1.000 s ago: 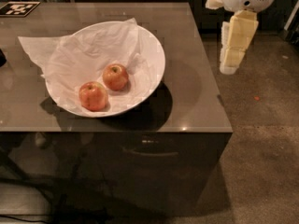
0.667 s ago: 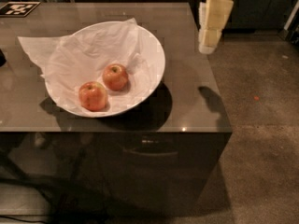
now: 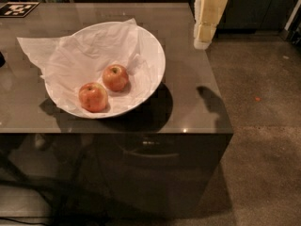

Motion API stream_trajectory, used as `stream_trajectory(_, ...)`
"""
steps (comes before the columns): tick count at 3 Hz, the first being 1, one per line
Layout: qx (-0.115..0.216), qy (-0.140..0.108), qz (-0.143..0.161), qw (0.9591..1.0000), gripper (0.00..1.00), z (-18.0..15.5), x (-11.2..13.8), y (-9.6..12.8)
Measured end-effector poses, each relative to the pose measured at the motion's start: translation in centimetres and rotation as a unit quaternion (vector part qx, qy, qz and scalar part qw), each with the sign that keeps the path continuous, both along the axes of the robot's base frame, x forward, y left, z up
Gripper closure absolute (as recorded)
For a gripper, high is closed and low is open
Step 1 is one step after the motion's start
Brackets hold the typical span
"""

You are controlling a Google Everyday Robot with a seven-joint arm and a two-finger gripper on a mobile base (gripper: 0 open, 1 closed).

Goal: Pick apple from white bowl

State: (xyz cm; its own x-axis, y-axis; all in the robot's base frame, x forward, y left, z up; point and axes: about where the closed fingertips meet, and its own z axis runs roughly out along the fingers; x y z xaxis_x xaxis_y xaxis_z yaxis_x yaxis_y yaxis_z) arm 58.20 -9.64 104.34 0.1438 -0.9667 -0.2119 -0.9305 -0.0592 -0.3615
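Hanging at upper right of frame: gripper (image 3: pixel 203 40), over right edge of table (image 3: pixel 197 108), well apart from white bowl (image 3: pixel 157 60); open, holding nothing. Deep-red apple (image 3: pixel 115 77) sits near bowl ctr on wrinkled paper sheet (image 3: pixel 70 55), w/ paler apple (image 3: pixel 93 97) just beside it, lower left.

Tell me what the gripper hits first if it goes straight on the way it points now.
Probably the table top near its right edge: the gripper hangs pointing down, right of the white bowl, not over it. Depth is unclear, so take this as likely.
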Motion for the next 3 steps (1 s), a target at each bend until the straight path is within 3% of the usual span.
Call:
stream_trajectory(1,0.010,-0.005,0.002,0.9999,0.00,0.5,0.9,0.6)
stream_trajectory(2,0.016,-0.001,0.033,0.9993,0.00,0.7,2.0,2.7)
stream_trajectory(3,0.052,0.011,0.051,0.9973,0.00,0.3,3.9,5.1)
